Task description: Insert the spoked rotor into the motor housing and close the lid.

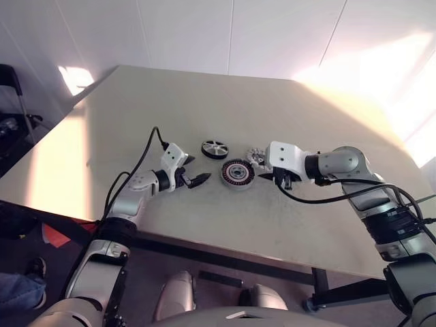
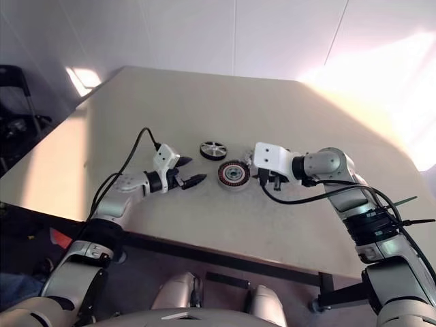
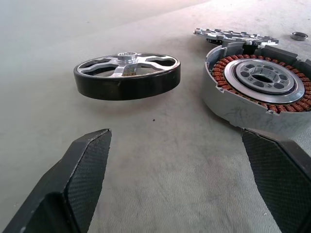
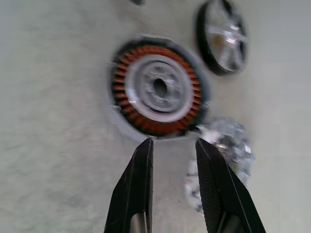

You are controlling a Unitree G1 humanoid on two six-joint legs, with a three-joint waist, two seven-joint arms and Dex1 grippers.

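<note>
Spoked rotor [image 1: 214, 149]: lies flat on the beige table [image 1: 136, 109], centre of frame in the left eye view, just up-left of the motor housing [image 1: 237, 174] and apart from it, the housing's copper windings uncovered. Lid [image 1: 257, 159]: ribbed silver disc at the housing's right edge, beside the right gripper [image 4: 174, 145], whose fingers stand a narrow gap apart with nothing between them. Left gripper [image 1: 195, 179]: left of the housing, jaws spread wide, empty.

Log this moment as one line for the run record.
rotor: on table, not inserted | housing: empty | lid: off, beside housing | left gripper: open | right gripper: partly open, empty
</note>
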